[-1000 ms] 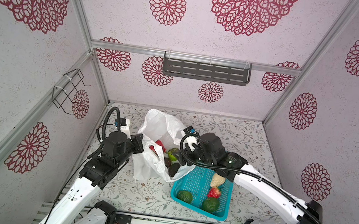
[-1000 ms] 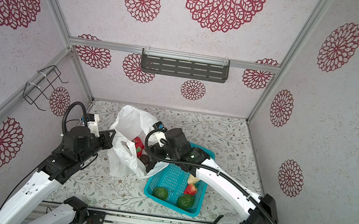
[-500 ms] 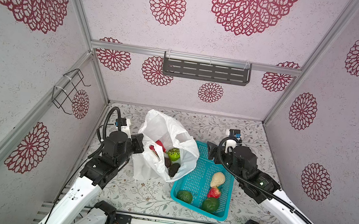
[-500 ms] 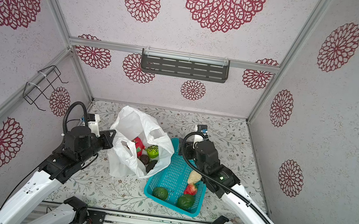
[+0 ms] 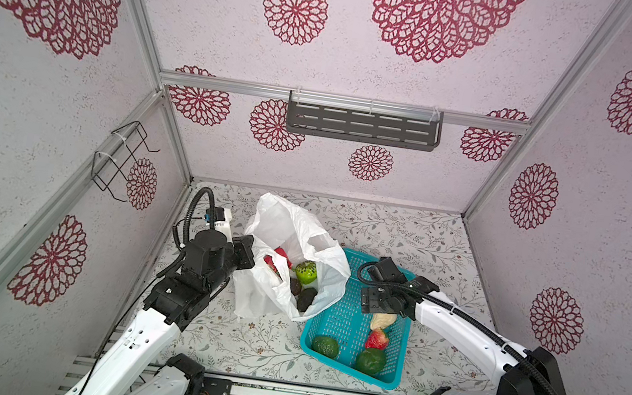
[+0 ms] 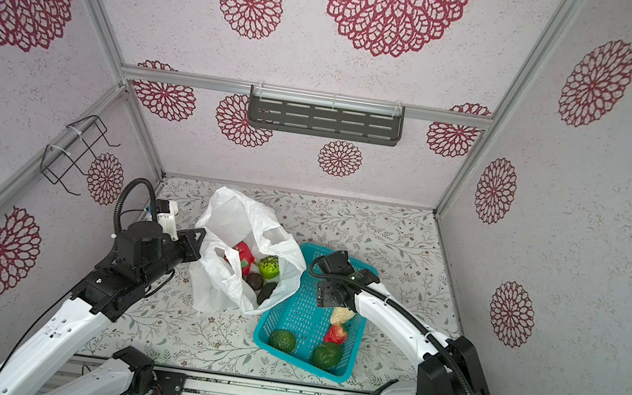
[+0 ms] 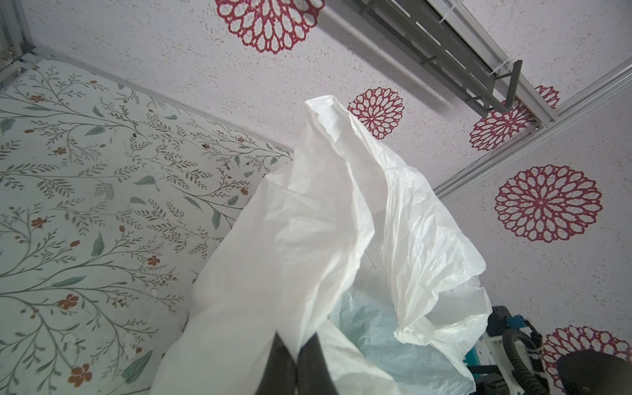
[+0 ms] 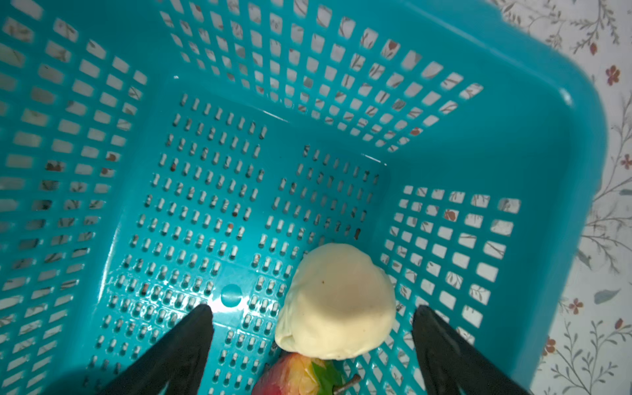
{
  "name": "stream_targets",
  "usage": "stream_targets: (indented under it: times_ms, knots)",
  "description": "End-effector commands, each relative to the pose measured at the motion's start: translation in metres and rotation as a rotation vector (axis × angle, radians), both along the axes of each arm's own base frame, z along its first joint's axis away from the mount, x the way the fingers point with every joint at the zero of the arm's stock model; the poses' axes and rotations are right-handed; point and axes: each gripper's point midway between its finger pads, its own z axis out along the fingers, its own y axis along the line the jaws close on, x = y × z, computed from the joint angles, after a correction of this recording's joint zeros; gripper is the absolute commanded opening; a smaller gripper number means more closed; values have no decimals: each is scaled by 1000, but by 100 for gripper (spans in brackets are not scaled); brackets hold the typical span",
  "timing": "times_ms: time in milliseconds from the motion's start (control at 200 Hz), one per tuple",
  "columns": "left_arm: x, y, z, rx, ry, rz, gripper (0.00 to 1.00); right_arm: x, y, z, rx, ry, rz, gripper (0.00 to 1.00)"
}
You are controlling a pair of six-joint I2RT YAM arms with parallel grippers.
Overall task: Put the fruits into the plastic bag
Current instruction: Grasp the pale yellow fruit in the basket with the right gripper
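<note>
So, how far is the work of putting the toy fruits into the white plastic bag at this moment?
Done: the pink-red dragon fruit, the bumpy light-green fruit and dark fruit lie in the thin white plastic bag. In hand: the left gripper pinches the bag's edge; the open right gripper hovers over the beige pear-shaped fruit. Left: that one, the red-yellow apple-like fruit and two dark green fruits in the teal perforated basket.

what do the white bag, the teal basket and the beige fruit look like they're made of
The plastic bag: thin white plastic film, slightly translucent; it crinkles and teal shows faintly through it.
The basket: rigid moulded teal plastic, glossy, with highlights on its slotted floor.
The beige fruit: matte, smooth, faintly creased skin; probably soft plastic or foam, but the look leaves that open.
</note>
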Motion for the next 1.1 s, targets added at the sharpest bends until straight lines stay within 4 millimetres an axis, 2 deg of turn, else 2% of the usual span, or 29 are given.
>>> stream_targets:
  times_ms: [0,225,360,545,836,901,1016,1096]
  knots:
    - [-2,0,3,6,-22,-4,0,-10,-4,-16,-40,80,0,94]
    - [-3,2,4,15,-26,1,0,-18,22,-43,53,183,73,90]
    - [-4,3,5,18,-25,3,0,-17,42,-47,130,189,134,88]
    - [-4,3,6,17,-26,6,0,-16,41,-50,110,200,150,85]
    - [-1,2,6,20,-26,3,0,-32,30,-68,79,256,135,89]
    - [0,0,7,19,-25,-1,0,-33,30,-70,79,260,139,83]
    - [1,-1,8,23,-24,-6,0,-29,32,-65,89,240,145,59]
    - [1,-1,10,24,-30,-8,0,-23,36,-53,110,195,158,48]
